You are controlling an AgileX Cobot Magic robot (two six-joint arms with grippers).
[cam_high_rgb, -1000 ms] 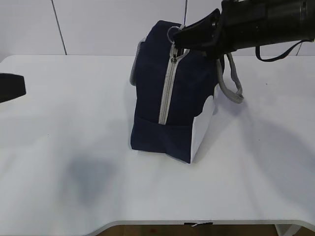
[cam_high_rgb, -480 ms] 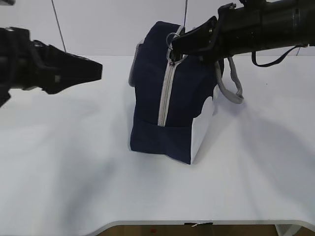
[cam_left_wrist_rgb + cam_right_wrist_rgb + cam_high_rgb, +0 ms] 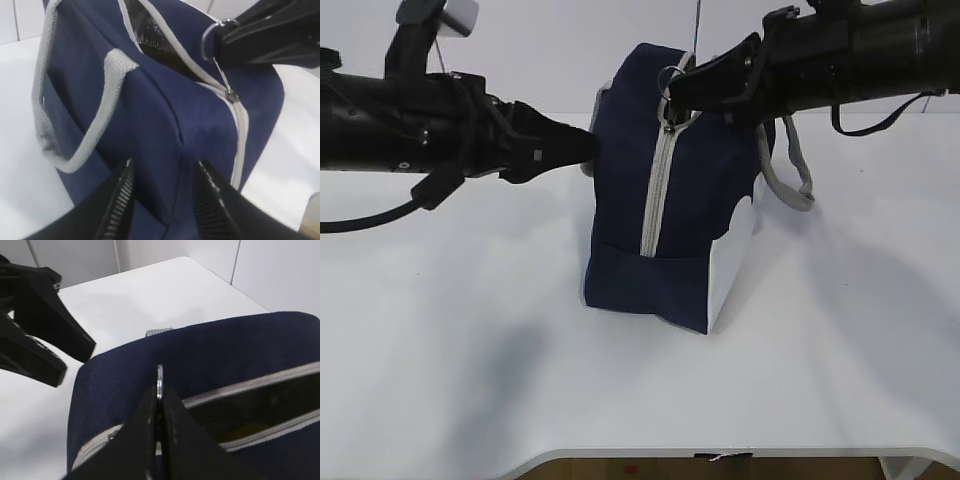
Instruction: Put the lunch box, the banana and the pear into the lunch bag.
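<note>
Two arms meet at the big navy-blue fabric lunch bag standing on the white counter. Right gripper, jaws pinched tight, holds the metal ring pull on top. Left gripper, jaws half open, straddles the bag's side edge without squeezing.

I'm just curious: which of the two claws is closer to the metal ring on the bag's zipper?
Right. The right gripper is pinched shut on the ring pull; the left gripper, jaws open, straddles the lunch bag corner lower down.
</note>
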